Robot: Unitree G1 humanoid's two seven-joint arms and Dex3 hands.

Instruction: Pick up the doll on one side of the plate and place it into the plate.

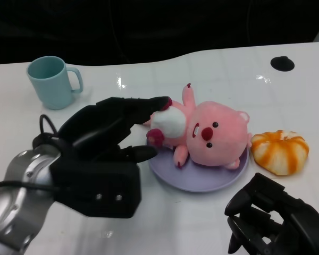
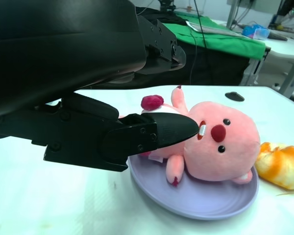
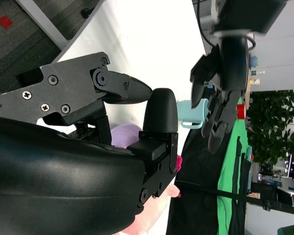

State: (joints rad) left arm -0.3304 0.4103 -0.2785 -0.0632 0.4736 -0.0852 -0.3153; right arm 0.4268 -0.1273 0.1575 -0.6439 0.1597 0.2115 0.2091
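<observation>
Already the pink doll lies on its back in the lavender plate, head toward the orange-striped bun beside the rim. Fingers of the left hand are spread open by its feet, not gripping it. Low at the frame's corner, the right hand is partly cut off, fingers curled in, holding nothing. A teal mug stands well apart.
</observation>
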